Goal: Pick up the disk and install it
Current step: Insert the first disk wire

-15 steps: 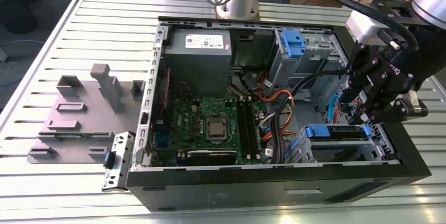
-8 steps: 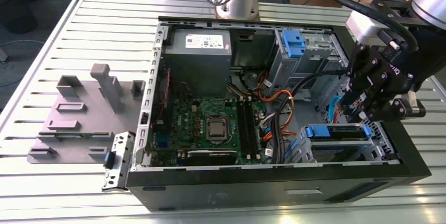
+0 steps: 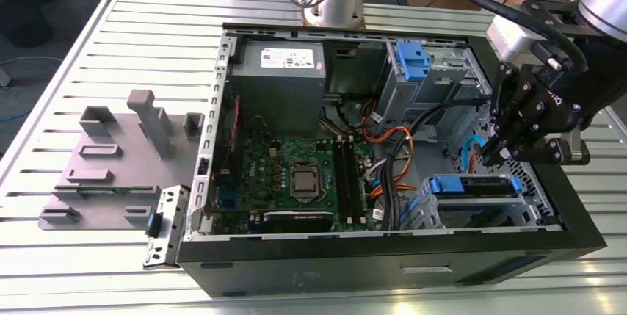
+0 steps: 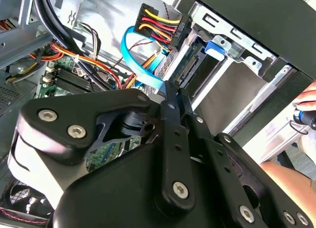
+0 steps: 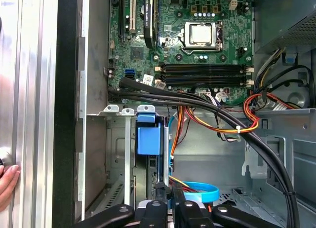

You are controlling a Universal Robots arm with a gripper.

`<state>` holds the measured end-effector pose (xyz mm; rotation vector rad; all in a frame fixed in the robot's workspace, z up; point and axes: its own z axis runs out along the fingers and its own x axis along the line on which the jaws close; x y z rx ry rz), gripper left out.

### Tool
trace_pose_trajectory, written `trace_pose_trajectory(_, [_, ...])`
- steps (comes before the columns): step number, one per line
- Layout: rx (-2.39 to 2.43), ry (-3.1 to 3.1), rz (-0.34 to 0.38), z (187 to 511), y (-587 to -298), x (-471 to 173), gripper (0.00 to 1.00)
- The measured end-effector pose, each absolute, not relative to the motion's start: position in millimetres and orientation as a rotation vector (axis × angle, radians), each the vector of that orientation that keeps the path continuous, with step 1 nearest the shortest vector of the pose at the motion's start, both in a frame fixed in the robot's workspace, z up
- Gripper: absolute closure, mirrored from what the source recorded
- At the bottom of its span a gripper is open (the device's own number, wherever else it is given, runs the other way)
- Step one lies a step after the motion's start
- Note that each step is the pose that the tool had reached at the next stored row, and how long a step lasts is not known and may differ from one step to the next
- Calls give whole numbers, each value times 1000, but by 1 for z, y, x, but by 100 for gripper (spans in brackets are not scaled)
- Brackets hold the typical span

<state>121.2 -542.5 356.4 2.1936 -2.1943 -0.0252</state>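
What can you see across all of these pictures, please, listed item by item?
computer case: one, black, open, on the slatted table.
disk: one, blue-railed, in the case's bay at the exterior view's right.
power supply: one, grey, inside the case.
motherboard: one, green, on the case floor.
cables: several, multi-coloured, inside the case.
stand: one, grey, beside the case at the exterior view's left.
gripper: one, black, fingers shut, near the disk.
hand: one, outside the case wall.
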Motion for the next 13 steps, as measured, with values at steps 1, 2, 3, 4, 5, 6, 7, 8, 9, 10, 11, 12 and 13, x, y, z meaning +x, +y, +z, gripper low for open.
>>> trace_pose_trajectory(1, [2194,-2194,-25,356,-542,121,84])
trace_pose_trajectory(2, [2194,-2194,-25,356,-542,121,84])
trace_pose_trajectory(3, [2194,-2194,-25,356,-542,121,84])
trace_pose_trajectory(4, [2194,-2194,-25,356,-542,121,84])
trace_pose_trajectory(5, [2194,-2194,-25,356,-542,121,84])
trace_pose_trajectory(6, [2194,-2194,-25,356,-542,121,84])
trace_pose_trajectory(7, [2194,-2194,-25,356,-542,121,84])
trace_pose_trajectory(8, [2194,-2194,-25,356,-542,121,84])
trace_pose_trajectory(9, [2194,-2195,-25,356,-542,121,84])
trace_pose_trajectory(10, [2195,-2196,-24,355,-542,121,84])
trace_pose_trajectory(11, [2195,-2196,-23,354,-543,120,84])
trace_pose_trajectory(12, [2196,-2197,-22,354,-543,120,84])
trace_pose_trajectory(13, [2196,-2197,-21,353,-543,120,84])
